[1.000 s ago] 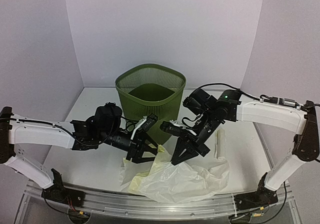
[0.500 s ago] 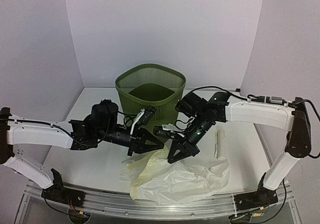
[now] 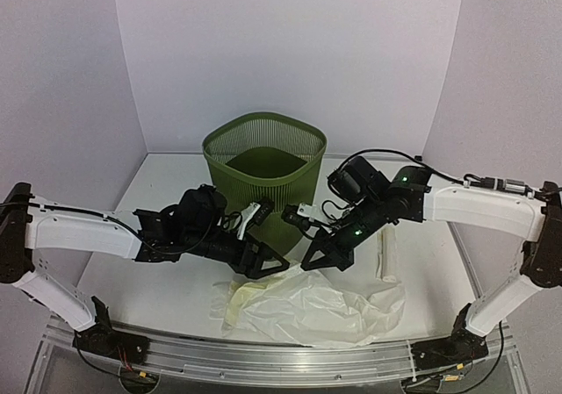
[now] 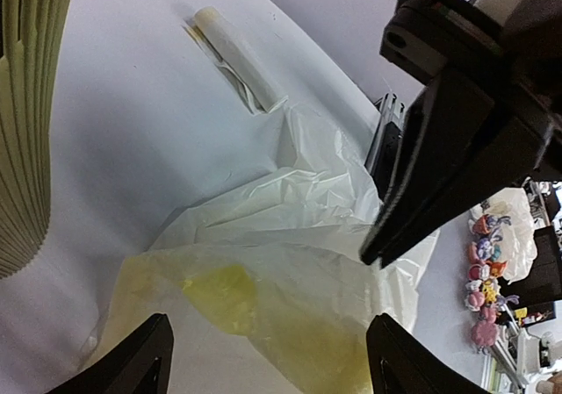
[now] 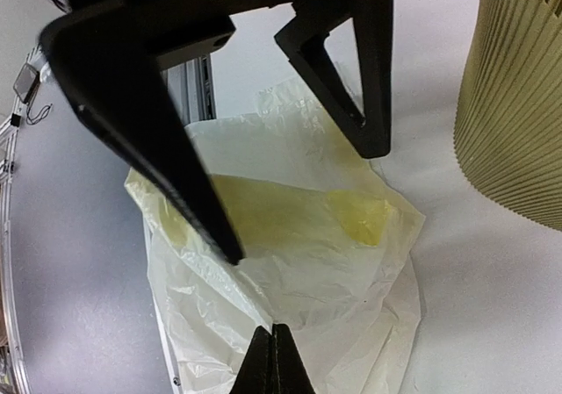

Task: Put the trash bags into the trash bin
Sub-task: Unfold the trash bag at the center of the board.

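The trash bag's upper edge is still held up off the desk (image 3: 158, 192) by your right pincer. A second ago its yellowish corner stood up between the two arms, and half a second ago it was bunched higher still. Now the rest of the film lies spread and low along the near edge, in front of the trash bin (image 3: 303, 179) and apart from it. None of it is over the rim or inside.

Your left pincer (image 4: 268, 350) is what changed. It was clamped half a second ago and now stands wide, its two fingers straddling the yellow patch from above with nothing between them. Whether the tips touch the film you cannot tell from the wrist view.

Your right pincer (image 5: 270, 359) is fully closed, fingers pressed together, pointing down at the pale part of the bag. A fold of film is pinched between its tips, so treat it as holding the bag. It has moved down and slightly toward the trash bin.

Read this as a lost or abandoned pinch: the lift has come undone and the task stands about where it would before any grasp. You will likely need a fresh grip on the raised fold beneath the left fingers. Thin, glossy film slips easily, so close on a gathered crease.

A tight pale roll (image 3: 384, 254) lies on the desk to the right, untouched.
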You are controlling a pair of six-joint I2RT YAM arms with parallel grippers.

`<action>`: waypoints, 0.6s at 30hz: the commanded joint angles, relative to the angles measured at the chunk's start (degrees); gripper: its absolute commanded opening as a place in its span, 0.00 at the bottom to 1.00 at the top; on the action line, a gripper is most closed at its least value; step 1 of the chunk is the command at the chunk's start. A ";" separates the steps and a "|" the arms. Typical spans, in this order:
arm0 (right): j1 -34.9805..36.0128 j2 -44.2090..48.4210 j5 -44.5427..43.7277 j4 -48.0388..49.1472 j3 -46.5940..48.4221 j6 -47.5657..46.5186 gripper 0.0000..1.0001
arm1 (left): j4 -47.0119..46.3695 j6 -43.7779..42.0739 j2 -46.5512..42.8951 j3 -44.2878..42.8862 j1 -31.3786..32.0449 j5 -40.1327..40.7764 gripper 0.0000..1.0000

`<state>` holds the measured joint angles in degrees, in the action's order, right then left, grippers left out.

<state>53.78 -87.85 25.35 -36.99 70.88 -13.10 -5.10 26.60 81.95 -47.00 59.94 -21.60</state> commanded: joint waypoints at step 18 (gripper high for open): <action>0.16 9.39 -11.30 18.11 -5.15 21.33 0.48 | -1.76 -4.37 -7.38 -1.26 0.01 -8.86 0.00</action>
<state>53.78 -80.49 13.80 -22.78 64.69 2.11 -5.49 27.04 79.21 -47.99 59.93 -24.42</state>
